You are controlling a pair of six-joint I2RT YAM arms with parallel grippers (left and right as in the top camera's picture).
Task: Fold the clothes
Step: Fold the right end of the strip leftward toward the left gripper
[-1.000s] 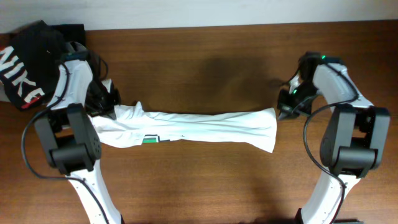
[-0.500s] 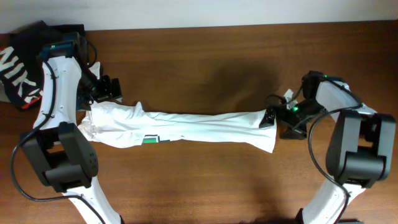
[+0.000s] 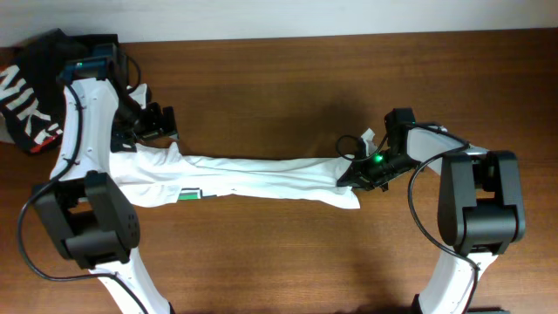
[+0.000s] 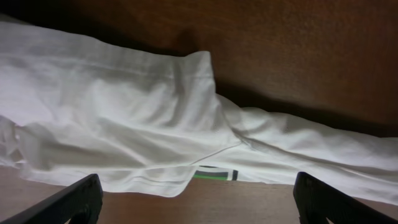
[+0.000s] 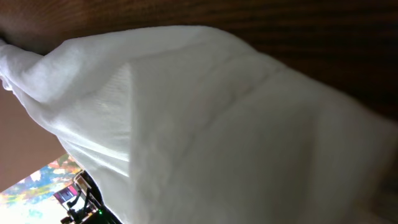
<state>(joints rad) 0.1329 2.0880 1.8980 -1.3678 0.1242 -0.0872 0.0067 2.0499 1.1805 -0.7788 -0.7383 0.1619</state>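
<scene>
A thin white short-sleeved T-shirt [image 3: 261,170] lies as a long rumpled band across the dark brown wooden table [image 3: 279,78], whose far edge meets a pale wall [image 3: 349,16]. The left gripper [image 3: 159,122] gapes wide over the shirt's left end; the right gripper [image 3: 353,173] is closed, apparently pinching its right end.

Left arm [image 3: 85,113]: white shell links, chunky black joint blocks, teal patch [image 3: 87,63] near wrist | right arm [image 3: 479,187]: same white-and-black build, green lamp [image 3: 377,159] glowing | thin black cables [image 3: 417,209] looping along both | left fingers [image 4: 71,199]: black, blunt-tipped
</scene>
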